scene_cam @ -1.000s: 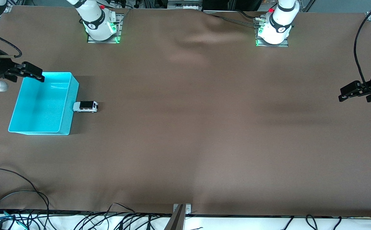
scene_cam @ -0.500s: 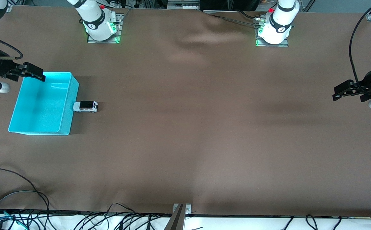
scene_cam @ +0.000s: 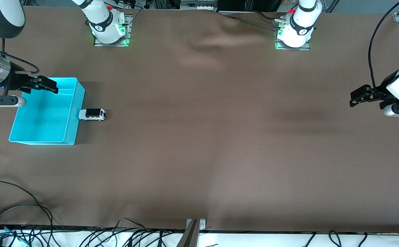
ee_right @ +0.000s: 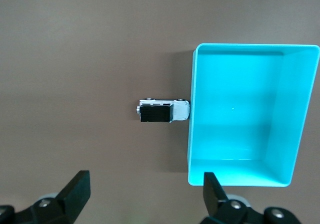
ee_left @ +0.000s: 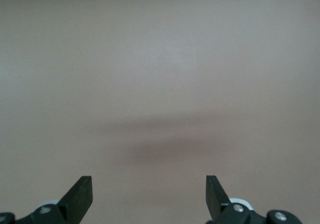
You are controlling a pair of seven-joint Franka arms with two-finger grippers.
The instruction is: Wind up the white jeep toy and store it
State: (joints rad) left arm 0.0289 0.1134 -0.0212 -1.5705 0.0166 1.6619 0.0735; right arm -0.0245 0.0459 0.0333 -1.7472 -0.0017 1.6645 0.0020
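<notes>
The white jeep toy [scene_cam: 92,114] [ee_right: 163,111], boxy with a black roof panel, stands on the brown cloth with one end against the outer wall of the cyan bin [scene_cam: 45,116] [ee_right: 240,114], on the side toward the left arm's end. The bin holds nothing. My right gripper [scene_cam: 52,86] [ee_right: 145,181] hangs open over the bin's corner that lies farthest from the front camera, with nothing between its fingers. My left gripper [scene_cam: 354,97] [ee_left: 149,184] hovers open over bare cloth at the left arm's end of the table.
Both arm bases [scene_cam: 110,31] [scene_cam: 294,32] stand along the table's edge farthest from the front camera. Loose cables [scene_cam: 17,206] and a metal bracket [scene_cam: 195,224] lie along the edge nearest that camera. The brown cloth has a shallow wrinkle [scene_cam: 213,43] between the bases.
My right gripper has shifted over the bin toward the jeep. My left gripper has moved a little inward over the table. The jeep and the bin have stayed put.
</notes>
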